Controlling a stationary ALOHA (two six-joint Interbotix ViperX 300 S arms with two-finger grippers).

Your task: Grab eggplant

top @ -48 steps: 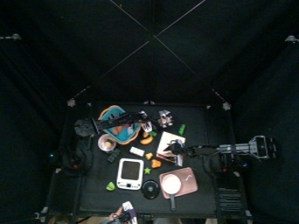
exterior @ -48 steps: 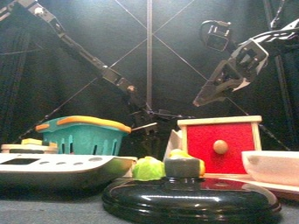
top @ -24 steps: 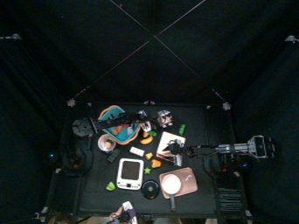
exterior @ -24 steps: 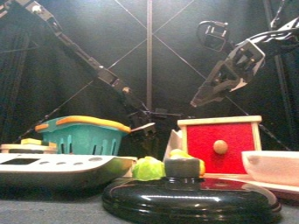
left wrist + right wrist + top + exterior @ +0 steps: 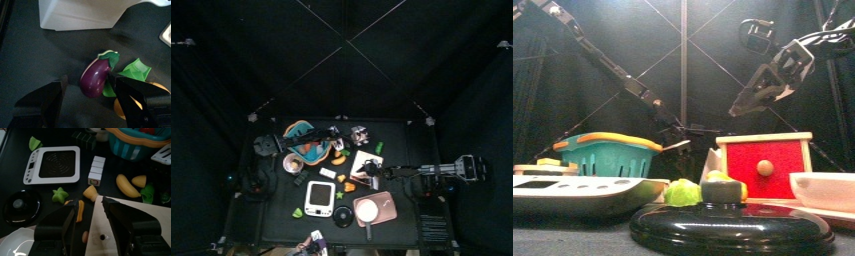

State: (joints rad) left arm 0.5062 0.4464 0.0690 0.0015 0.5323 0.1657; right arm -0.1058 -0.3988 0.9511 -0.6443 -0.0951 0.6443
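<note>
The eggplant (image 5: 95, 76) is seen in the left wrist view lying on the black desk (image 5: 40, 65), directly between the two spread jaws of the left tool (image 5: 90, 92), with a white container (image 5: 87, 15) beyond it and green leafy pieces (image 5: 133, 70) just beside it. The left tool is released, with nothing held; the jaws stand on either side of the eggplant but apart from it. The approach step is judged to be in hand, with the grasp itself not yet made. The next move is expected to call for a descent until the jaws flank the purple body, followed by a closing across its width. The right tool (image 5: 767, 80) is held high above the red box (image 5: 763, 165), released and empty.
</note>
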